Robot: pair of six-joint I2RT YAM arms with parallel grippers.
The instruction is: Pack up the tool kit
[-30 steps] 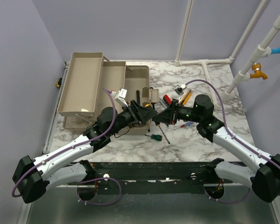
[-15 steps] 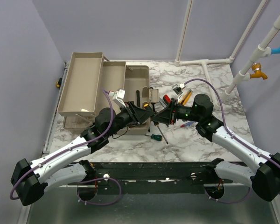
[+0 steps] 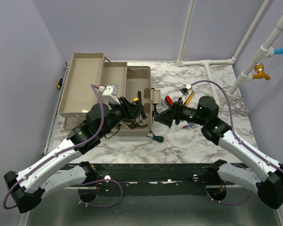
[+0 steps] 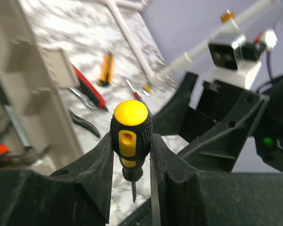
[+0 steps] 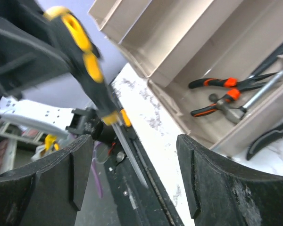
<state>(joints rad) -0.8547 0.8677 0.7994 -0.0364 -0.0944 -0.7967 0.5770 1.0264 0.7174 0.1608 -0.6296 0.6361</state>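
Note:
A screwdriver (image 4: 131, 134) with a yellow and black handle stands between the fingers of my left gripper (image 4: 129, 157), which is shut on the handle. In the right wrist view the same screwdriver (image 5: 84, 59) hangs ahead of my right gripper (image 5: 134, 176), whose jaws stand wide open and apart from its shaft. From above, my left gripper (image 3: 140, 110) is over the near right corner of the tan toolbox (image 3: 140, 75), and my right gripper (image 3: 159, 117) faces it just to the right. Orange-handled pliers (image 5: 224, 84) and a hammer (image 5: 243, 107) lie inside the box.
Loose tools lie on the marble table right of the box: red-handled pliers (image 3: 170, 100), a yellow tool (image 3: 189, 97) and a green screwdriver (image 3: 156, 138). The box lid (image 3: 82, 82) stands open at the left. White pipes (image 3: 205, 63) run along the back.
My left gripper shut on the screwdriver's handle, and my right gripper then opened and let it go. The left arm drew back leftward over the box with it.

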